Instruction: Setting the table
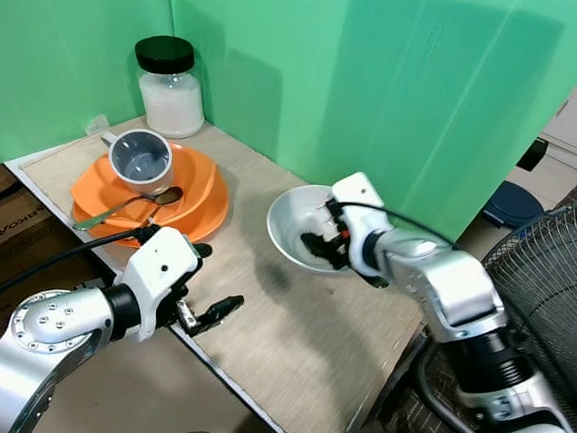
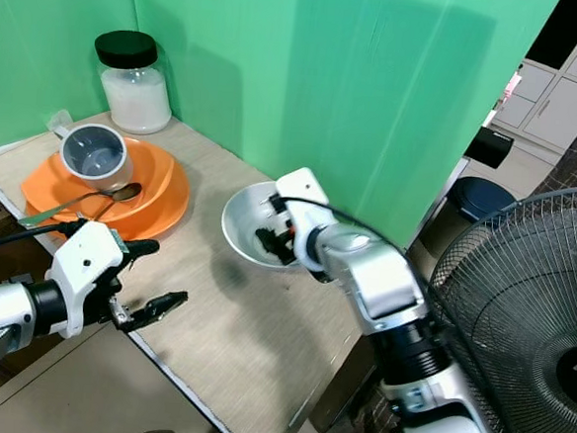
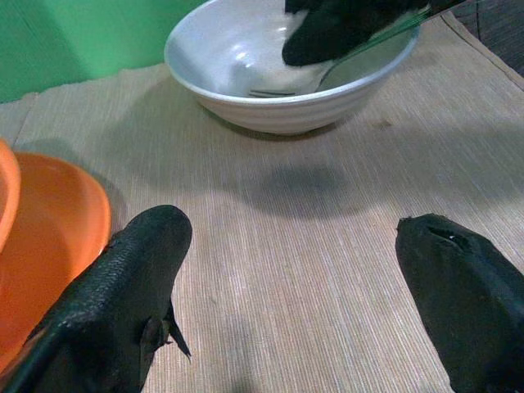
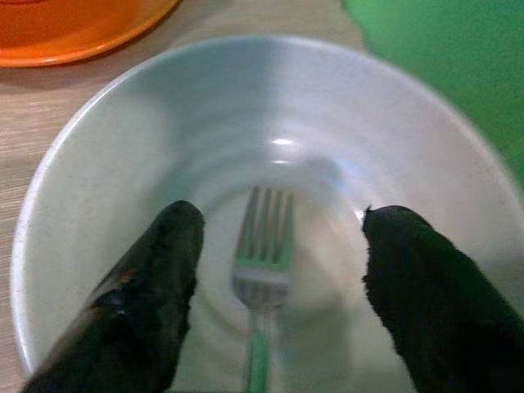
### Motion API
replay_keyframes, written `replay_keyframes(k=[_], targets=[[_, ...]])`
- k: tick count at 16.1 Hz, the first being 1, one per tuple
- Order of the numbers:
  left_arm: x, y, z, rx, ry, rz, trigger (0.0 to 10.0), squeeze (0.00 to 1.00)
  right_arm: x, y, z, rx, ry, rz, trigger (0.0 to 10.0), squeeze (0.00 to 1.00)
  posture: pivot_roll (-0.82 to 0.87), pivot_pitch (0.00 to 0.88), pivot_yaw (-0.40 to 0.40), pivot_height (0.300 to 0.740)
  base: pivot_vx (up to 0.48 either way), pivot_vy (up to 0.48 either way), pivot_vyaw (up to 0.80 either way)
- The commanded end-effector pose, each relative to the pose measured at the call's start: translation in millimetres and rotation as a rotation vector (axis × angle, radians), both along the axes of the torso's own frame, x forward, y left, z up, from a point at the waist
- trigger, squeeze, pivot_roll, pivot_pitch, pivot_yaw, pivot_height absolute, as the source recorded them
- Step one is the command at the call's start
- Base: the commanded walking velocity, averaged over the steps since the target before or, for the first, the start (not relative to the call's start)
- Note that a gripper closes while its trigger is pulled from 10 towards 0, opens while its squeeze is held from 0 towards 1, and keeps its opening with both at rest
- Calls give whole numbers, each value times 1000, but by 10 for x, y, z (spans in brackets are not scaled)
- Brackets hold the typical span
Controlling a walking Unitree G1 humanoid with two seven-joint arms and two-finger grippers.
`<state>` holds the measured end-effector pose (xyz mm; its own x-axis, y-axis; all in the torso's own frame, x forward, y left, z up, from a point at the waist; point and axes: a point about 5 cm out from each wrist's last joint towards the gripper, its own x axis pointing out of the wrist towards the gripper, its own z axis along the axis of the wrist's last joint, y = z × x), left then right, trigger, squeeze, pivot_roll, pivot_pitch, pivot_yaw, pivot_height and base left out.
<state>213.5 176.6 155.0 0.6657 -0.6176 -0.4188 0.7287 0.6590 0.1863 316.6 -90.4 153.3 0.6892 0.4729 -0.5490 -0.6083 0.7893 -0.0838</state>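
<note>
While the right gripper (image 4: 274, 282) hangs inside the bowl (image 1: 289, 238) with its 2 fingers spread, a fork (image 4: 262, 282) leans between them in the bowl, tines toward the far wall and a green handle running back under the wrist; nothing is grasped. The bowl stands on the table (image 1: 291, 326) near the green backdrop, well apart from the orange plate (image 1: 206, 196), which carries a cup (image 1: 140, 159) and a spoon (image 1: 136, 204). A jar (image 1: 170, 89) stands behind the plate. The left gripper (image 1: 202, 285) hovers low over the table's front edge, fingers released and empty. The fork looks light, stiff and slick, and it leans tines-down against a smooth curved glaze, so a pinch across the neck just behind the tines seems the best hold; the handle may skid if squeezed off-centre. The bowl looks ceramic, heavier and chippable, and could slide on the mat if pushed sideways.
</note>
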Motion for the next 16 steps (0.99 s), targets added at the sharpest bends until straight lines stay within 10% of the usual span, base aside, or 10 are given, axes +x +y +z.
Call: replay_keyframes(k=[1, 6, 7, 8, 12, 13, 14, 16], targets=[[21, -12, 12, 16, -14, -11, 10000, 353, 11, -24, 86, -17, 5, 8, 10000, 1000, 147, 0, -40, 740, 0, 0, 0], [17, -11, 10, 12, -11, -14, 10000, 353, -73, -111, 49, -110, 133, 21, 10000, 1000, 145, 0, -44, 740, 0, 0, 0], [11, -9, 10, 11, -8, -16, 10000, 353, -96, -115, 32, -114, 150, 23, 10000, 773, 145, 0, -49, 740, 0, 0, 0], [-1, 0, 8, 11, -3, -16, 10000, 357, -152, -130, 3, -119, 191, 21, 10000, 0, 145, 0, -52, 740, 0, 0, 0], [-4, 11, 6, 15, 0, -16, 10000, 353, -254, -195, -80, -165, 274, 2, 10000, 0, 143, 0, -48, 740, 0, 0, 0], [0, 11, 7, 16, 0, -17, 10000, 353, -263, -203, -100, -167, 285, -3, 8510, 0, 144, 0, -47, 740, 0, 0, 0], [5, 12, 12, 18, -2, -18, 10000, 353, -287, -210, -150, -164, 307, -12, 0, 0, 147, 0, -44, 740, 0, 0, 0], [3, 13, 17, 20, -1, -19, 10000, 353, -326, -209, -233, -162, 338, -20, 0, 0, 150, 0, -41, 740, 0, 0, 0]])
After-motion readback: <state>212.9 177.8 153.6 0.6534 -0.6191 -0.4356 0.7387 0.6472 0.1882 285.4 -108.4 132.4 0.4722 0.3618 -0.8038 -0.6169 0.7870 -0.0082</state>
